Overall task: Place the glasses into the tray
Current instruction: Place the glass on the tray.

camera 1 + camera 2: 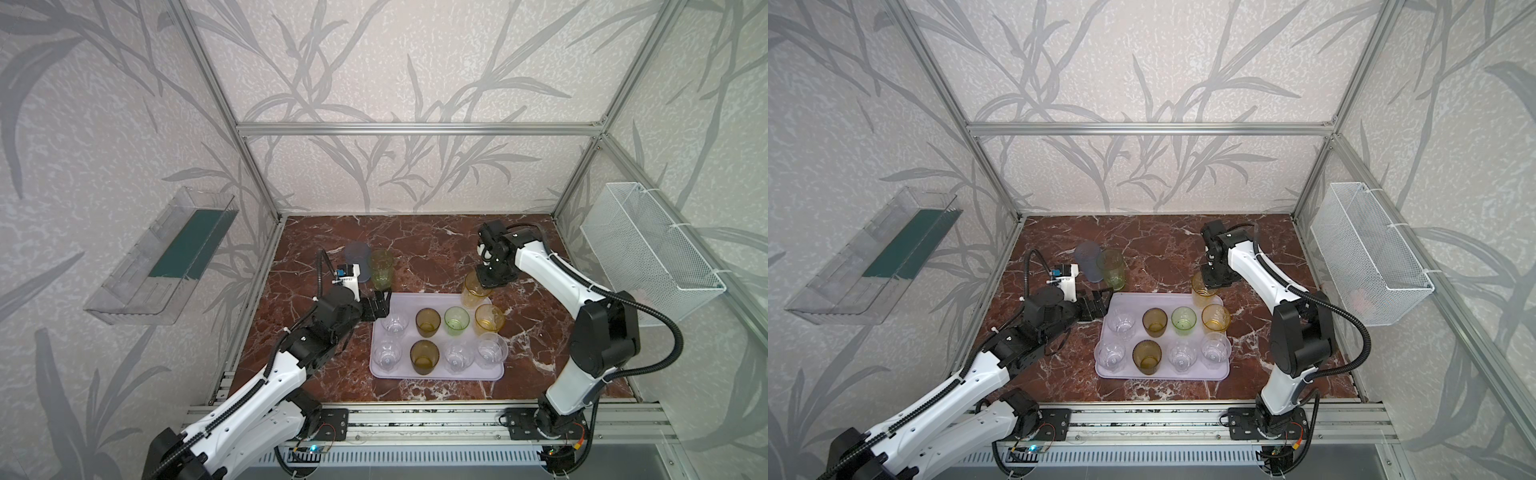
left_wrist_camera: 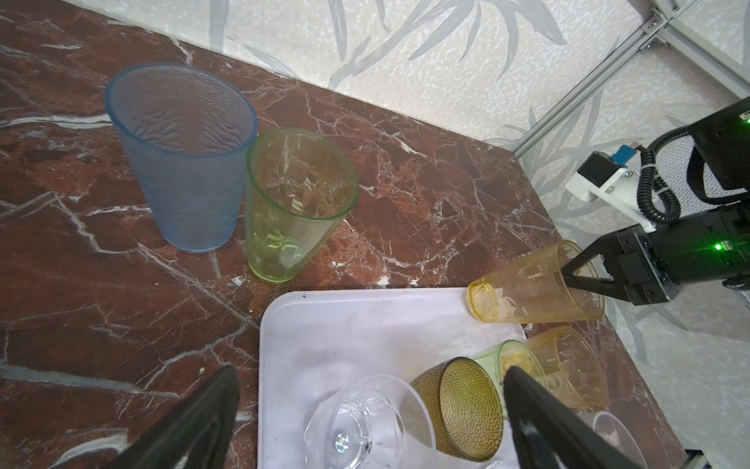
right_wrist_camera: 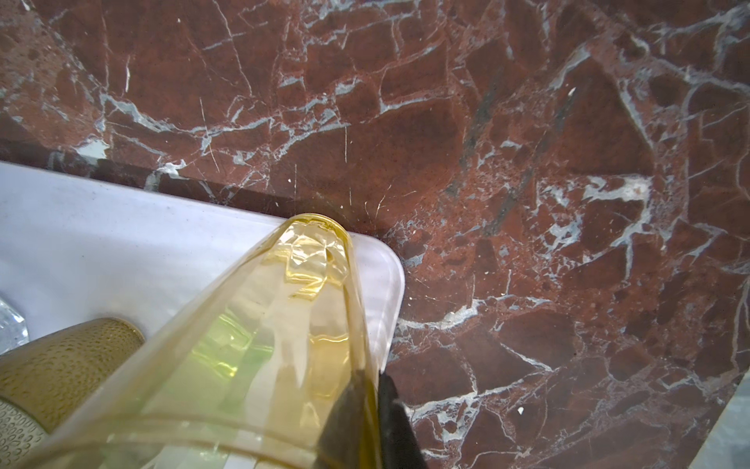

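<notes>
My right gripper (image 3: 375, 377) is shut on the rim of a tall yellow glass (image 1: 473, 293) (image 3: 264, 345), one finger inside the wall and one outside. The glass's base is at the far right corner of the pale lilac tray (image 1: 399, 301) (image 2: 345, 325); whether it rests there I cannot tell. Several short glasses stand in the tray: clear, amber-brown, green and yellow. A tall blue-grey glass (image 1: 359, 259) (image 2: 182, 162) and a tall green glass (image 1: 381, 270) (image 2: 292, 211) stand on the marble beyond the tray's far left corner. My left gripper (image 1: 382, 303) (image 2: 371, 371) hangs open and empty there.
A clear plastic bin (image 1: 166, 257) hangs on the left wall and a white mesh basket (image 1: 648, 253) on the right wall. Aluminium frame posts stand at the table's corners. Bare red marble (image 1: 436, 249) lies behind the tray.
</notes>
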